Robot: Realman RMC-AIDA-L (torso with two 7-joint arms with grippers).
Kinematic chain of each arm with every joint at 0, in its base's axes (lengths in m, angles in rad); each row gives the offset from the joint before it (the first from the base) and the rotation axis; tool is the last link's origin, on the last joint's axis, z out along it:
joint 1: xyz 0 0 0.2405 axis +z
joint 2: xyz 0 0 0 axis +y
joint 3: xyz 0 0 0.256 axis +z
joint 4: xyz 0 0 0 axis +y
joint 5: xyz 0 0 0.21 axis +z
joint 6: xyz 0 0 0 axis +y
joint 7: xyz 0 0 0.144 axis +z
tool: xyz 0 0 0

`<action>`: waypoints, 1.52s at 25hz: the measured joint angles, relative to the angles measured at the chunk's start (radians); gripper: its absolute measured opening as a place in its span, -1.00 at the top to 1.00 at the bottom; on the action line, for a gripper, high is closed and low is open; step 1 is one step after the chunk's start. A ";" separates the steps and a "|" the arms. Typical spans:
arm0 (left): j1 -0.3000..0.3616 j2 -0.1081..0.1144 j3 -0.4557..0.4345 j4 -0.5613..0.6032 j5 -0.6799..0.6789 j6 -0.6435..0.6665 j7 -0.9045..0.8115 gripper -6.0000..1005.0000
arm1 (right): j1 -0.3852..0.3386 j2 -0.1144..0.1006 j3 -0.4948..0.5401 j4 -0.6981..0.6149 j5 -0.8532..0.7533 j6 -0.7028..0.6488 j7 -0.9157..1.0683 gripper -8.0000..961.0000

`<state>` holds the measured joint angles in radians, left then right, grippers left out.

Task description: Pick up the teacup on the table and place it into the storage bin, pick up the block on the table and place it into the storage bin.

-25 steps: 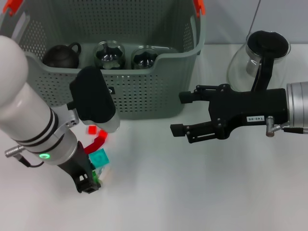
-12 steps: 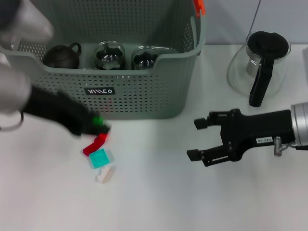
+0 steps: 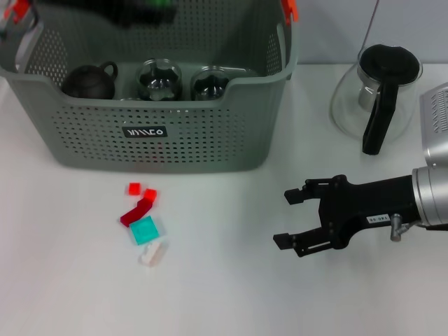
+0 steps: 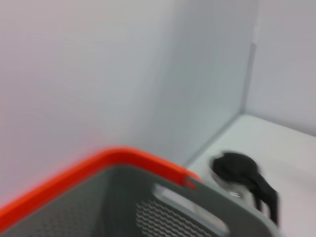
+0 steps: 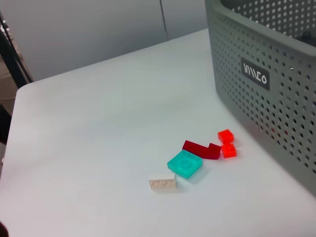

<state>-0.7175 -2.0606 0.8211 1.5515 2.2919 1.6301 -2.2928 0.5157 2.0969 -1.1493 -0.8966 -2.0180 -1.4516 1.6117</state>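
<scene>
Red, teal and white blocks (image 3: 143, 222) are lying left of the open right gripper (image 3: 294, 218); the left gripper (image 3: 136, 10) is blurring above the bin (image 3: 210, 150), grip unreadable.

I count five blocks (image 3: 143, 222) on the table (image 3: 224, 294), one storage bin (image 3: 175, 143) at twelve o'clock holding one dark teapot (image 3: 89, 81) and two glass teacups (image 3: 159, 80), plus one glass carafe (image 3: 378, 91) at two o'clock.

1. Storage bin (image 3: 154, 133) stands at the back left of the table (image 3: 224, 294); a teapot (image 3: 89, 80) and two glass cups (image 3: 159, 80) sit inside.
2. Loose blocks (image 3: 143, 222) lie just before the bin.
3. Glass pitcher (image 3: 381, 91) stands right of the bin.
4. My right gripper (image 3: 290, 218) hovers before the pitcher, right of the blocks.
</scene>
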 joint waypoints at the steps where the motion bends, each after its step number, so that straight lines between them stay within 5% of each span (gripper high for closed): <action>1: -0.025 0.013 0.000 -0.044 0.014 -0.019 -0.005 -0.04 | 0.000 0.000 0.000 0.001 0.000 -0.001 -0.001 -0.93; 6: -0.145 0.078 -0.011 -0.327 0.041 -0.126 -0.010 -0.09 | 0.002 0.000 -0.007 0.008 0.001 0.001 -0.001 -0.93; 11: -0.152 0.083 -0.002 -0.382 0.048 -0.252 -0.006 -0.14 | 0.007 0.000 -0.002 0.011 0.001 0.003 -0.001 -0.93; 17: -0.082 0.041 -0.001 -0.184 0.004 -0.144 -0.020 -0.39 | 0.013 0.000 0.000 0.013 0.001 0.004 -0.001 -0.93; 23: 0.087 -0.069 0.080 0.152 -0.126 0.214 0.179 -0.90 | 0.047 0.001 0.008 0.074 0.003 0.024 -0.001 -0.93; 25: 0.164 -0.097 0.165 0.232 -0.099 0.267 0.258 -0.89 | 0.055 0.001 0.017 0.094 0.004 0.035 -0.001 -0.93; 29: 0.269 -0.103 0.367 0.253 -0.021 0.284 0.372 -0.87 | 0.073 0.001 0.044 0.150 0.014 0.052 -0.002 -0.92; 38: 0.244 -0.108 0.578 0.133 0.210 0.278 0.571 -0.84 | 0.089 0.002 0.047 0.240 0.100 0.059 -0.032 -0.92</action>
<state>-0.4731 -2.1690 1.3991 1.6850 2.5023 1.9077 -1.7219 0.6051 2.0985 -1.1018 -0.6564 -1.9177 -1.3927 1.5793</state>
